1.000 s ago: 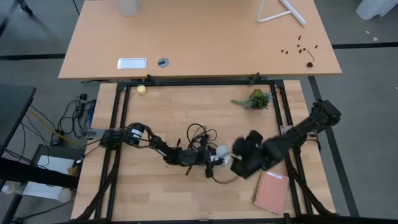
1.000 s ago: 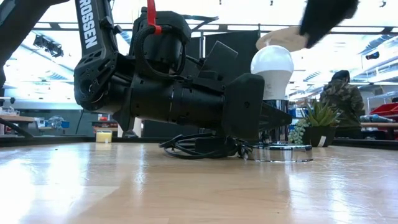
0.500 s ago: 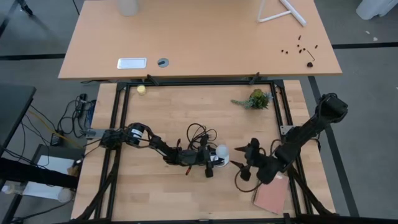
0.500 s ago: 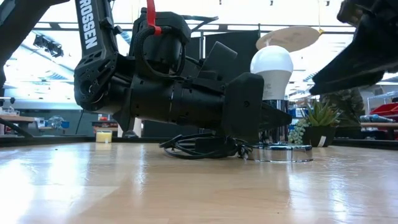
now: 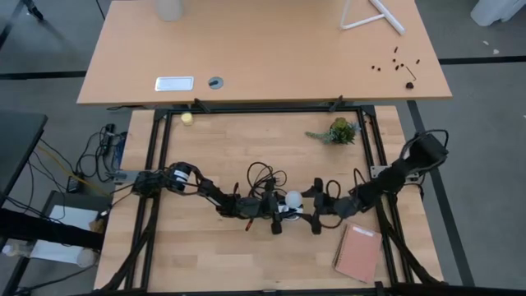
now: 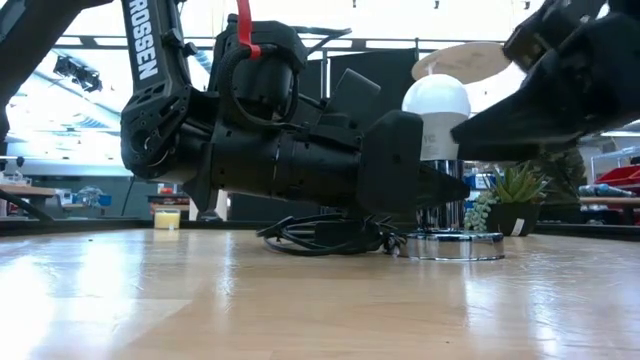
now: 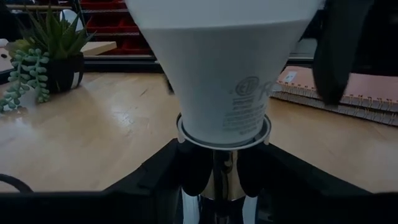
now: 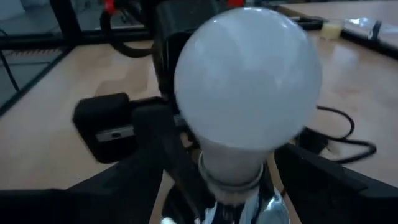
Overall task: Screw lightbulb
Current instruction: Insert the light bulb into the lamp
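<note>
We see the table [image 5: 246, 259] with both arms meeting near its middle. The left gripper [image 5: 275, 212] lies low along the wood, its 2 fingers partly apart and clasped around the shiny stem of the socket [image 6: 455, 243] just under the bulb's neck. The right gripper [image 5: 311, 209] comes in from the opposite side at bulb height, fingers spread wide and holding nothing, close beside the glass.

The lightbulb [image 6: 436, 115] stands upright in the socket, its long axis vertical, round end up, between the 2 grippers. In the right wrist view the lightbulb [image 8: 247, 99] sits dead ahead, centred between that arm's fingers.

We judge the right arm is the one to turn it: it needs only to advance, close on the round part, and rotate about the vertical axis while the left steadies the base.
</note>
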